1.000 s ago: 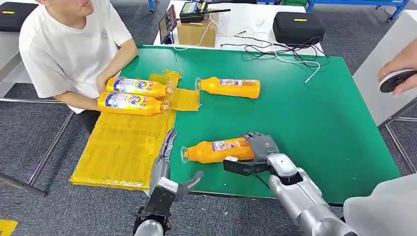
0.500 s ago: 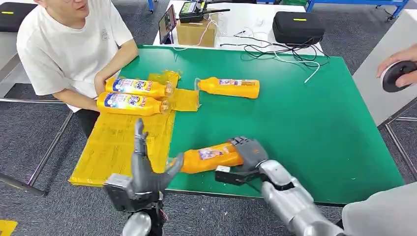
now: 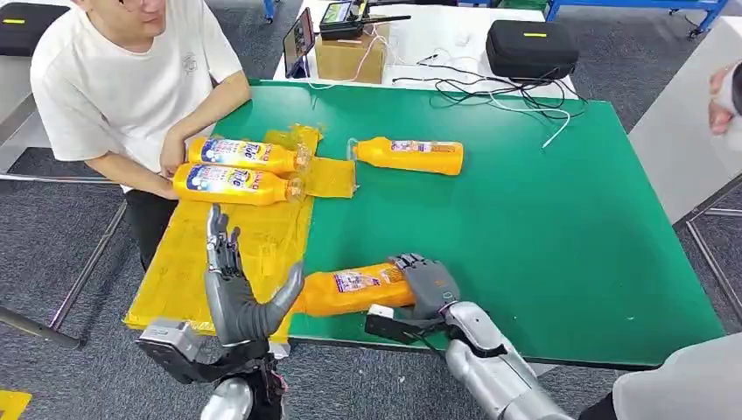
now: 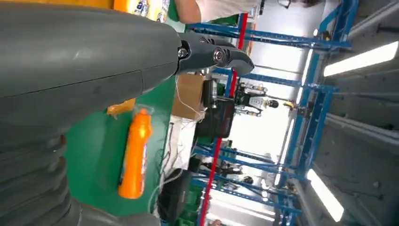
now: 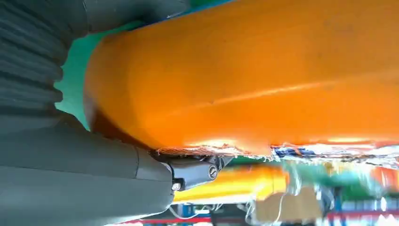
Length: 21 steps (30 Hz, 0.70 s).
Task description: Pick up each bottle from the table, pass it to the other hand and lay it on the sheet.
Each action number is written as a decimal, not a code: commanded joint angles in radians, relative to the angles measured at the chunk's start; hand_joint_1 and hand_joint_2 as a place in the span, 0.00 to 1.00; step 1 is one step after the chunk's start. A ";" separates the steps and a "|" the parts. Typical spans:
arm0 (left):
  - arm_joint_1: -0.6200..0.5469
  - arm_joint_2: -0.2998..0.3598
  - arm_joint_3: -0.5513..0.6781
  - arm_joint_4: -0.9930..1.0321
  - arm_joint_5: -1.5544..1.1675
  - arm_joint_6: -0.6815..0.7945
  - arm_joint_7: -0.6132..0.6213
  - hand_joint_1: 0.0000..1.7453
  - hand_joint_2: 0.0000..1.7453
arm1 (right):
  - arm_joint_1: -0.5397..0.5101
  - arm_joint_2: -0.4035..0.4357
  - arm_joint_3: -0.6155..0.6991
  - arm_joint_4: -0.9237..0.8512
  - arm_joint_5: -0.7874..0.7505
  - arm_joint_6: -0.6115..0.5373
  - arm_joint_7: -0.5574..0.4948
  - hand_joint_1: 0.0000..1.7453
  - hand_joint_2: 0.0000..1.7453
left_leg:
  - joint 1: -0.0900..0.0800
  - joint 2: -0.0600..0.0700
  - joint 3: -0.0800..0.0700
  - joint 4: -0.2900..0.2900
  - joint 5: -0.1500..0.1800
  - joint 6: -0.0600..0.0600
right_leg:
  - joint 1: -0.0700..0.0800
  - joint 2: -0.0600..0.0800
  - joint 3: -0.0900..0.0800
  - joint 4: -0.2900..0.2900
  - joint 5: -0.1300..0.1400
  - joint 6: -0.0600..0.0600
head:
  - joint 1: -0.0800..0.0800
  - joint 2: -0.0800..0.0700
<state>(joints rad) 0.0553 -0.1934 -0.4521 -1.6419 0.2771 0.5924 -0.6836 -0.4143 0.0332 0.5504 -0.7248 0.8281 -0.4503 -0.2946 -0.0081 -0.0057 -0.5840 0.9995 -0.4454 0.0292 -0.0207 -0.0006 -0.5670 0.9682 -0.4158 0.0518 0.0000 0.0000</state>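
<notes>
One glossy orange bottle [image 3: 354, 291] lies gripped in the grey right hand [image 3: 426, 284].

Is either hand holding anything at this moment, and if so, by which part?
The right hand holds an orange bottle by its base end. The left hand is spread beside the bottle's cap end and holds nothing.

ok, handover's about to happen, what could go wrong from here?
1. The right hand grips the orange plastic bottle by its base end alone, so the long body could tilt or slip.
2. The left hand is open at the cap end; a grasp that close to the tip may be weak.
3. Two bottles already lie on the yellow sheet beside a person's hand, which crowds the far end.
</notes>
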 commanded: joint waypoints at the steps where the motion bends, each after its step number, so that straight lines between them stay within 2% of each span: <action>1: 0.115 0.071 0.043 -0.200 0.197 -0.122 0.086 0.00 1.00 | 0.163 0.065 -0.252 -0.155 -0.279 -0.162 -0.154 1.00 1.00 | 0.001 0.001 0.000 -0.001 -0.001 -0.002 | 0.001 0.001 0.000 0.000 -0.001 -0.002 | 0.000 0.000; 2: 0.119 0.070 0.045 -0.206 0.186 -0.121 0.070 0.00 1.00 | 0.167 0.062 -0.254 -0.162 -0.269 -0.180 -0.153 1.00 1.00 | 0.002 0.002 0.001 0.000 -0.002 -0.003 | 0.002 0.002 0.000 0.000 -0.001 -0.003 | 0.000 0.000; 5: 0.151 0.031 0.084 -0.288 0.167 -0.033 -0.015 0.00 1.00 | 0.185 0.098 -0.341 -0.230 -0.498 -0.021 -0.192 1.00 1.00 | 0.002 0.002 -0.003 0.001 -0.003 -0.002 | 0.002 0.002 -0.004 0.001 -0.002 -0.003 | 0.000 0.000; 7: 0.152 -0.027 0.137 -0.336 0.047 -0.029 -0.015 0.00 1.00 | 0.189 0.106 -0.340 -0.272 -0.532 -0.003 -0.217 1.00 1.00 | 0.002 0.002 -0.008 0.001 -0.001 -0.002 | 0.001 0.002 -0.008 0.001 -0.001 -0.002 | 0.000 0.000; 9: 0.145 0.019 0.093 -0.301 0.158 -0.085 -0.004 0.00 1.00 | 0.198 0.108 -0.338 -0.326 -0.558 0.005 -0.219 1.00 1.00 | 0.002 0.002 -0.008 0.002 -0.002 -0.002 | 0.001 0.001 -0.008 0.002 -0.001 -0.002 | 0.000 0.000; 10: 0.177 -0.019 0.111 -0.322 0.222 -0.100 0.007 0.00 1.00 | 0.219 0.105 -0.346 -0.360 -0.583 0.018 -0.221 1.00 1.00 | 0.001 0.001 -0.008 0.000 0.000 -0.002 | 0.001 0.000 -0.008 0.001 -0.001 -0.002 | 0.000 0.000; 15: 0.192 -0.046 0.136 -0.364 0.143 -0.069 -0.015 0.00 1.00 | 0.238 0.108 -0.361 -0.403 -0.604 0.004 -0.257 1.00 1.00 | 0.002 0.002 -0.007 0.001 -0.001 -0.002 | 0.001 0.001 -0.008 0.001 -0.001 -0.002 | 0.000 0.000; 16: 0.193 -0.043 0.132 -0.352 0.161 -0.086 -0.013 0.00 1.00 | 0.235 0.109 -0.367 -0.404 -0.613 0.005 -0.259 1.00 1.00 | 0.001 0.000 -0.008 0.000 0.000 -0.001 | 0.001 0.000 -0.008 0.000 -0.001 -0.001 | 0.000 0.000; 18: 0.190 0.002 0.092 -0.320 0.261 -0.198 0.072 0.00 1.00 | 0.254 0.102 -0.376 -0.437 -0.634 0.017 -0.263 1.00 1.00 | 0.001 0.000 -0.006 0.000 -0.001 -0.002 | 0.001 0.000 -0.006 0.001 -0.001 -0.002 | 0.000 0.000; 19: 0.163 0.074 0.060 -0.252 0.260 -0.248 0.102 0.00 1.00 | 0.262 0.095 -0.378 -0.455 -0.644 0.032 -0.255 1.00 1.00 | 0.001 0.000 -0.006 -0.001 -0.001 -0.001 | 0.000 0.000 -0.006 0.000 -0.001 -0.002 | 0.000 0.000; 21: 0.145 0.077 0.042 -0.160 0.229 -0.278 0.056 0.00 1.00 | 0.273 0.080 -0.362 -0.475 -0.643 0.067 -0.243 1.00 1.00 | 0.001 -0.002 -0.005 -0.002 0.000 -0.002 | 0.001 -0.003 -0.004 -0.001 -0.001 -0.002 | 0.000 0.000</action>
<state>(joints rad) 0.2404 -0.2125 -0.3628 -1.9821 0.4842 0.4584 -0.6560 -0.1697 0.1270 0.2289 -1.0968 0.2079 -0.4395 -0.5520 -0.0078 -0.0062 -0.5914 0.9994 -0.4455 0.0291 -0.0207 -0.0009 -0.5750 0.9682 -0.4161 0.0516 -0.0004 0.0004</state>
